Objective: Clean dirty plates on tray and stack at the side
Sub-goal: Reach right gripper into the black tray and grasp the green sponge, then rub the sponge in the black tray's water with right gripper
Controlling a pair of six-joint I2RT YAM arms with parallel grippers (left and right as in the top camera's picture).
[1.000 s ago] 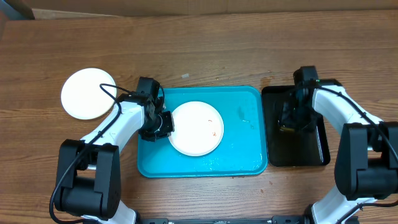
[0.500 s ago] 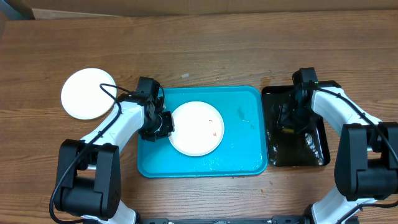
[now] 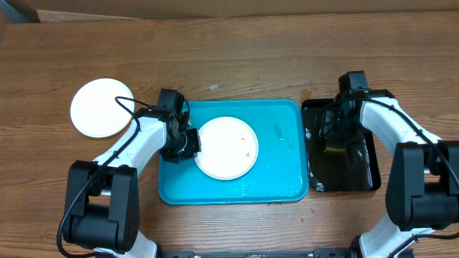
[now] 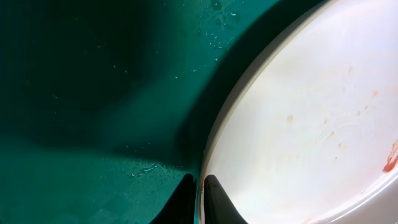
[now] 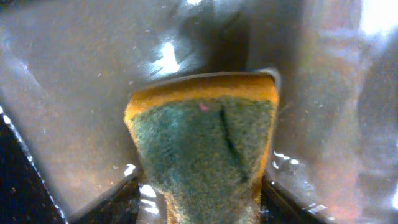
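Left gripper (image 3: 188,142): pinching smudged plate (image 3: 226,148) rim, its 9 o'clock
Right gripper (image 3: 336,140): half open around sponge (image 5: 205,143), in black tray (image 3: 362,179)
Blue tray (image 3: 280,179): holds smudged plate
Other plate (image 3: 102,107): on table (image 3: 229,57), 10 o'clock of Blue tray

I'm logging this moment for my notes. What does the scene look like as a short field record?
blue tray: holds one smudged plate
left tool: pinching that plate's left rim
right tool: half open around sponge over wet black tray
second plate: on table, left of blue tray
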